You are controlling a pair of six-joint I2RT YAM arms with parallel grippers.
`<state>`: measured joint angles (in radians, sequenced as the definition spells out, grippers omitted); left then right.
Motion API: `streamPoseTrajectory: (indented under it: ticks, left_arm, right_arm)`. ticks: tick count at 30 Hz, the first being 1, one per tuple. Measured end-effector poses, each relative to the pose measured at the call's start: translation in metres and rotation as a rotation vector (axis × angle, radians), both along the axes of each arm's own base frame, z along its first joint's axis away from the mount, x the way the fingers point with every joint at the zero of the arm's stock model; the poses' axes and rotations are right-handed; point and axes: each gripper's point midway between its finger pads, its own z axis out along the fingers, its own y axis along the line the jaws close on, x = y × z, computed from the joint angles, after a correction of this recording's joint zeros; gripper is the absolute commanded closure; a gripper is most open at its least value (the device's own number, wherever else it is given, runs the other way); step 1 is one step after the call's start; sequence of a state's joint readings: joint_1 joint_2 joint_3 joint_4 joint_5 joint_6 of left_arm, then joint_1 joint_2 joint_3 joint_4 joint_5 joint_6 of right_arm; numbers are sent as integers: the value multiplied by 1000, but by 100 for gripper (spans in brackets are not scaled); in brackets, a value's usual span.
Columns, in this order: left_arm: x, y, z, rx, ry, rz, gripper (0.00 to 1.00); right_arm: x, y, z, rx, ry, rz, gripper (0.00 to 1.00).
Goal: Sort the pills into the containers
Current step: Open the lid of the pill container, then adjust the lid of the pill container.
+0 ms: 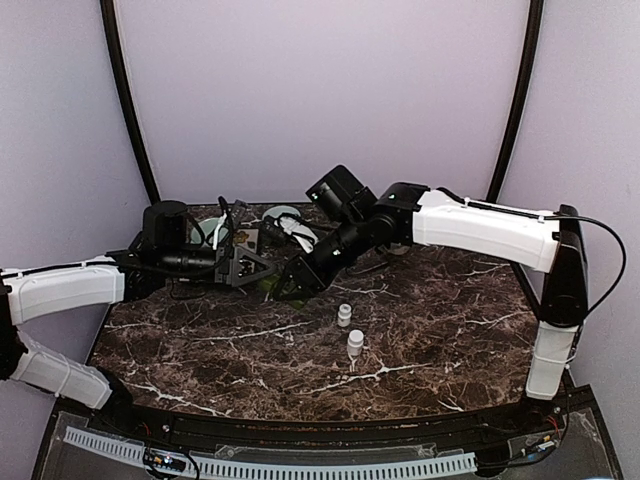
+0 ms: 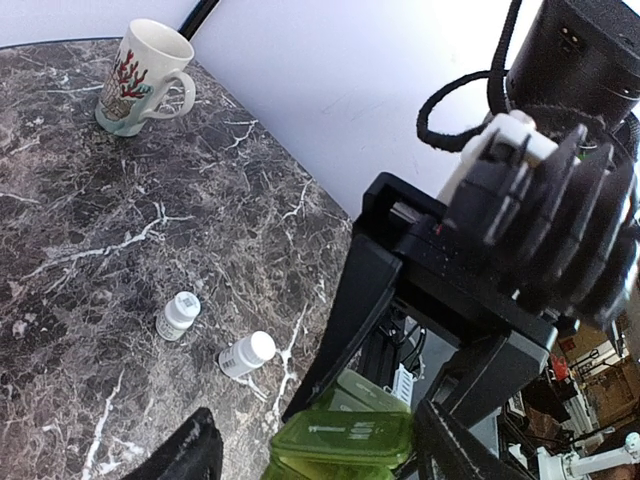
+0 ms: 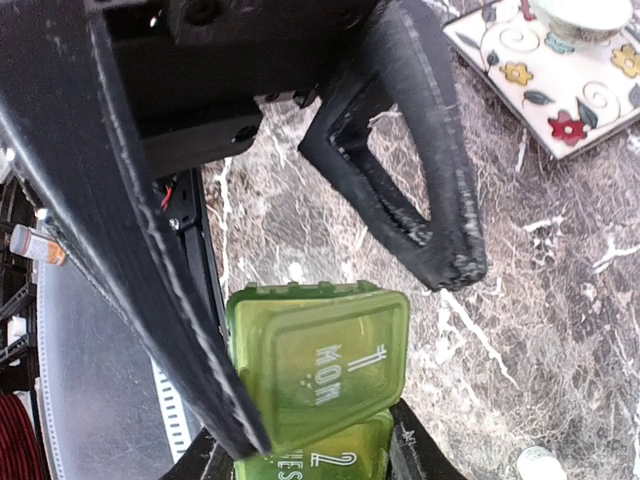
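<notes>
Pill box: one, translucent green, at the far middle of the surface, raised between the two arms. Two compartments readable, lids marked "MON 1" and "TUES 2". The MON lid sits tilted over its compartment.

Right gripper: clamped on the lower end of the pill box, one finger on each side.

Left gripper: spread wide, fingers on either side of the MON lid. One finger lies against the lid's corner, the other stands apart from it.

Bottles: two, small and white, one just beyond the other, mid-surface, apart from both arms.

Mug: one, cream with a red branch print, upright near the surface's edge.

Plate: one, square and flowered, with a pale bowl on it.

Surface: dark marble with white veins. Walls: plain pale lilac. Two black poles curve up at the back.
</notes>
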<state>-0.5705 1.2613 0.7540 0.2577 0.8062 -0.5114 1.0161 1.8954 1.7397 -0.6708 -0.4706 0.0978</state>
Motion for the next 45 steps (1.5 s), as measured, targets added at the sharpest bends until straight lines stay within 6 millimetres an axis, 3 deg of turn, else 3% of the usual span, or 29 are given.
streamPoseTrajectory:
  ticks: [8,14,23,45]
  left_arm:
    - [-7,7,13,-31,-36,21,24]
    - [-8,10,22,-50,-61,35,30]
    - [-7,8,3,-8,-15,25,42]
    - [2,-3,-5,48,9,-11,45]
  right_arm:
    - [0,4,13,51,-12,5,100]
    - [-2,4,13,57,-5,13,100]
    - [-2,4,12,54,-5,12,100]
    - [-2,-4,6,-26,-85,14,100]
